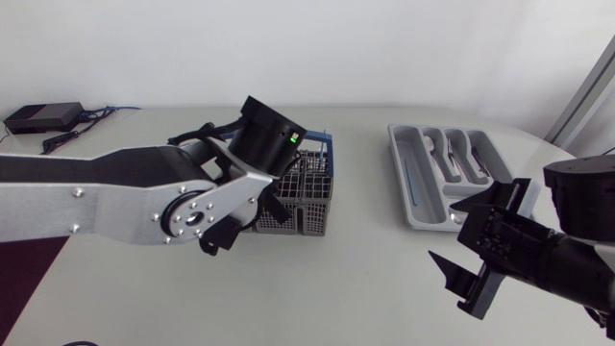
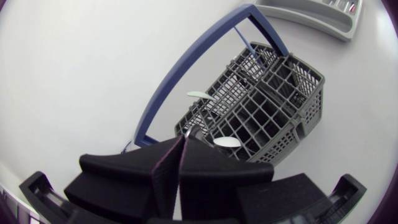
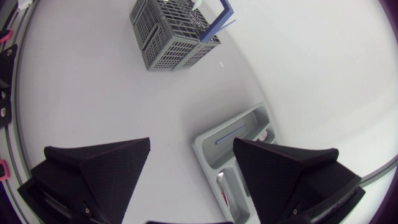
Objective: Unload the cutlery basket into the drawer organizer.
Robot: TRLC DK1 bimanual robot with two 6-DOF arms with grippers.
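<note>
Two grippers, one basket, one organizer

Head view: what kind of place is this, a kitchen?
Probably a robot lab, not a kitchen: a plain white table, my left arm and right arm, a cutlery basket and drawer organizer.

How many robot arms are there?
2. The left arm is over the cutlery basket; the right arm sits beside the drawer organizer. None seems hidden.

Left arm covers basket; blue handle arches over compartments; open table between basket, organizer.
</note>
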